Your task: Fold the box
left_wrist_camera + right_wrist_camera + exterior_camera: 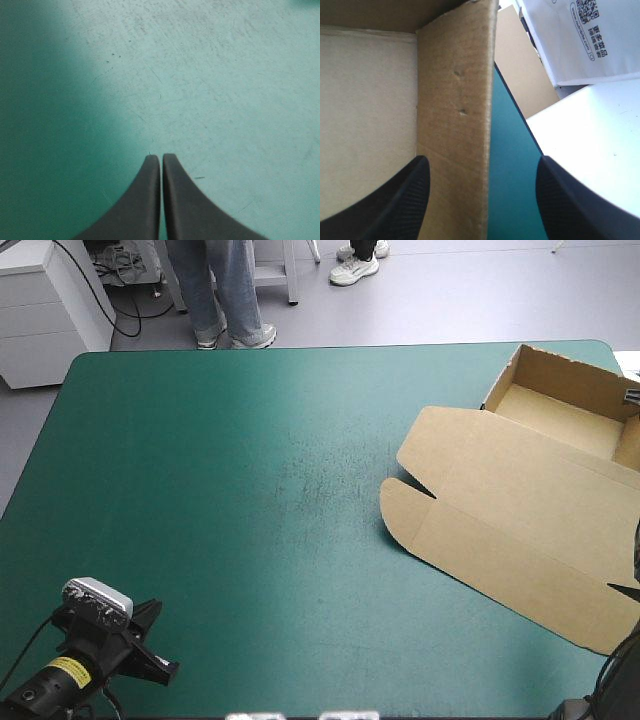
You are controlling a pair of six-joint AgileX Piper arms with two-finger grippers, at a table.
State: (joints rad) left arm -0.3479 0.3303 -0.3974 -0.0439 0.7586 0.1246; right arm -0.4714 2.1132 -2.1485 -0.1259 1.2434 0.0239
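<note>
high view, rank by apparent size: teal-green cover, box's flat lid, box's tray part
1. teal-green cover, largest by far.
2. flat lid.
3. tray, smallest as seen. It is cut off at the picture's right edge and lies farther from the camera, so its rank against the lid is unsure.

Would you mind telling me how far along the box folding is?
Done: the box has raised walls forming a tray. In hand: the right gripper, open, straddles one wall. Remaining: the lid lies flat; the left gripper is shut over bare cover.
</note>
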